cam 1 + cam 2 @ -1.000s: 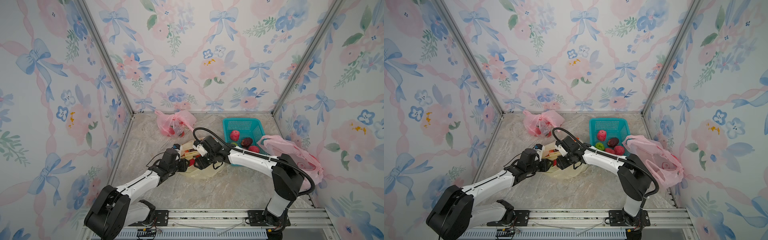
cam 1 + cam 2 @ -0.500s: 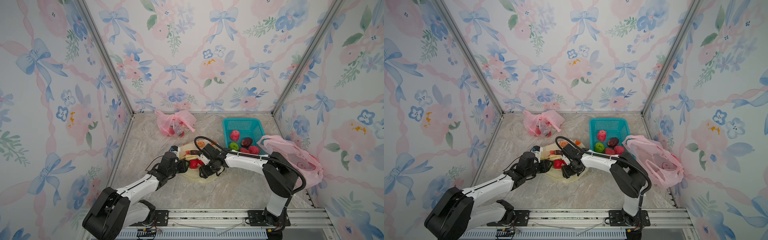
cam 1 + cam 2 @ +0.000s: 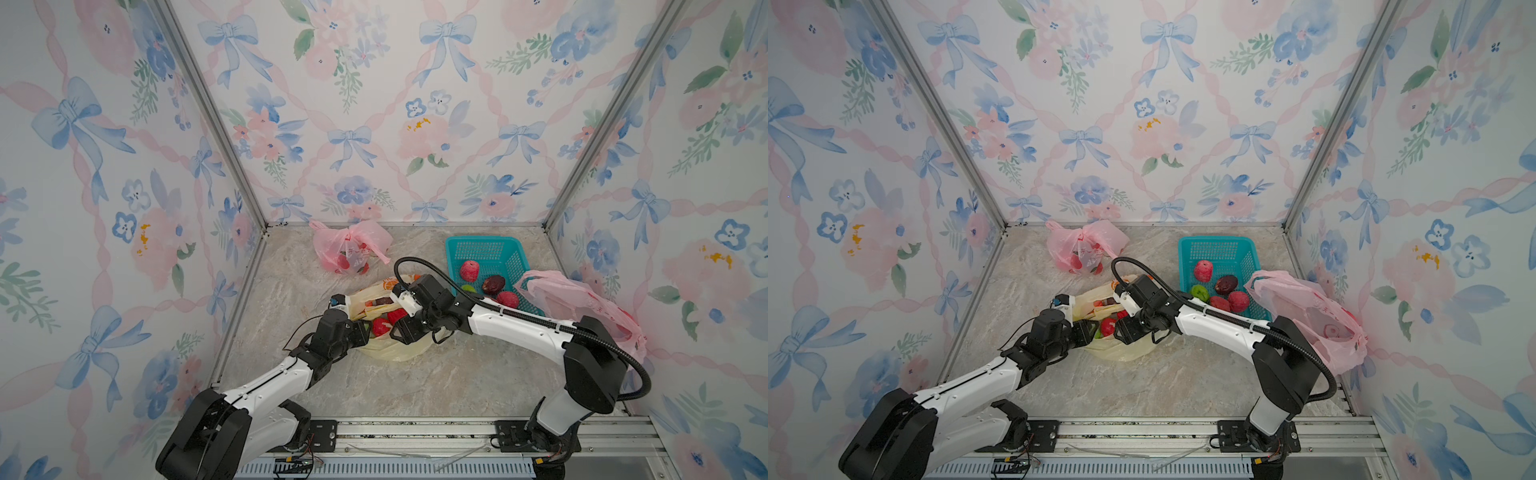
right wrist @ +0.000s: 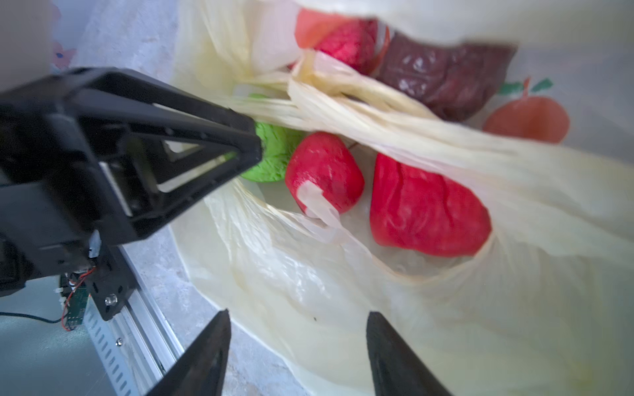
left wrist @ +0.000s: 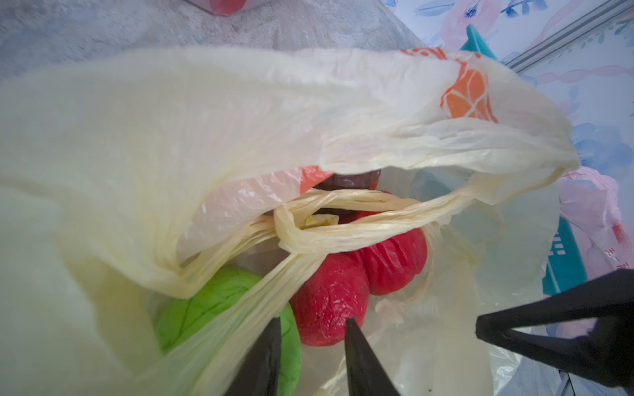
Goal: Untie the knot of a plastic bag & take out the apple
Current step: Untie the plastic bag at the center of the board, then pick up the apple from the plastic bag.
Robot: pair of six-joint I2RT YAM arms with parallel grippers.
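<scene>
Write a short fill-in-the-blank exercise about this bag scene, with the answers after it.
1. The yellow bag lies between the two ____.
2. The fruit by the empty pink bag sits in a teal ____.
3. Beside the two red fruits in the yellow bag lies a ____ one.

Answers: grippers; basket; green

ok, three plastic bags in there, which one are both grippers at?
The cream bag with orange print, mid-table; the tied pink bag sits at the back wall, the other pink bag beside the basket.

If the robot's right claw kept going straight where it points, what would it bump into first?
Probably the crinkly skin of the yellow bag, which lies right ahead of the open right gripper. The red fruit sits further along inside it. Depth is hard to judge, so that's a guess.
</scene>
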